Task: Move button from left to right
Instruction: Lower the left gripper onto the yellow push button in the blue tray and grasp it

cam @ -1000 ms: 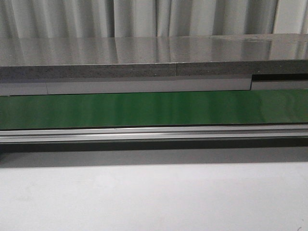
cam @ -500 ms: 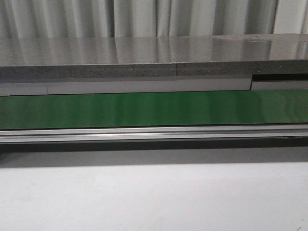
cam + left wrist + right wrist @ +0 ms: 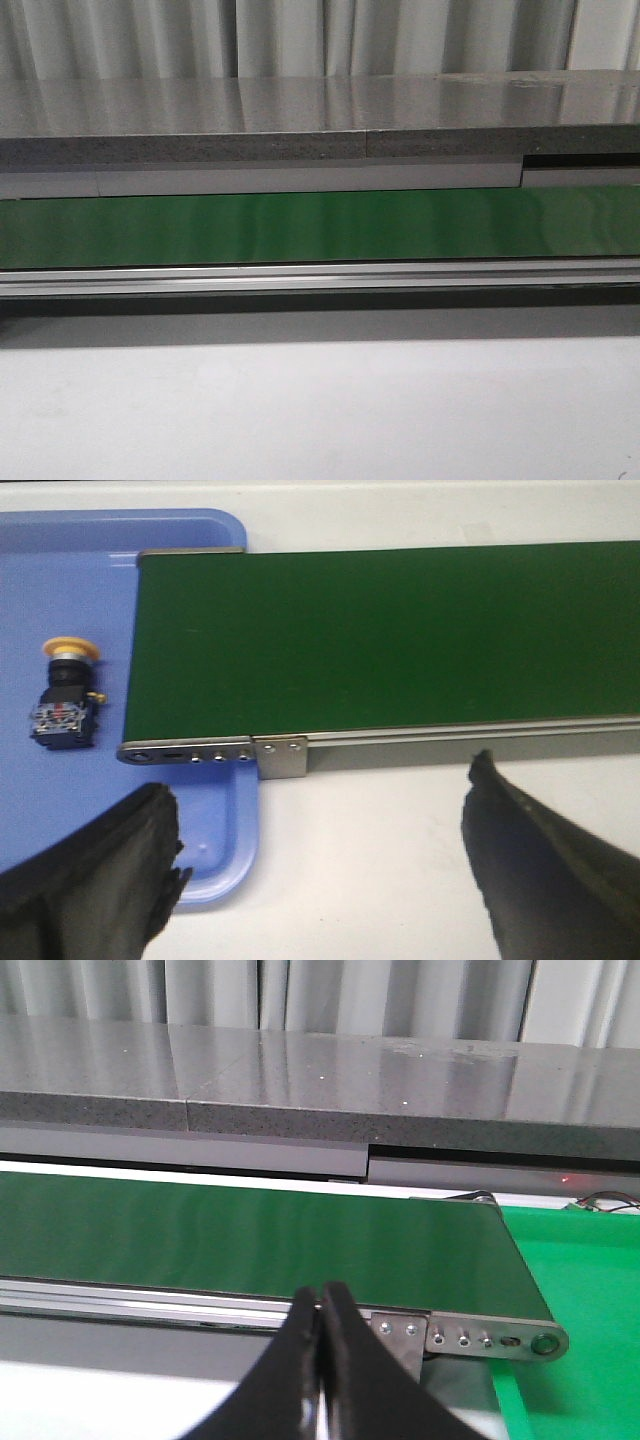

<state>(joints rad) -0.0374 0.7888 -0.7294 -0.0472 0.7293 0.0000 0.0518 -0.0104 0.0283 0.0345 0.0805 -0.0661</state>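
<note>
left gripper (image 3: pixel 320 860) spread wide, well short of the button (image 3: pixel 64 694) lying sideways on the blue tray (image 3: pixel 200 540); right gripper (image 3: pixel 321 1360) pinched together on nothing; round cap could roll away from a sloppy pinch

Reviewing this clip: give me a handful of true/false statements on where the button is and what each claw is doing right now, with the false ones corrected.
1. The button lies on the blue tray. True.
2. The left claw is shut on the button. False: its fingers are spread wide and hold nothing; the button lies apart from them on the tray.
3. The right claw has its fingers pressed together. True, with nothing visible between them.
4. The button sits on the green conveyor belt. False: the belt is bare in all three views; the button is beside the belt's end, on the tray.
5. A green tray lies at the belt end seen from the right wrist. True.
</note>
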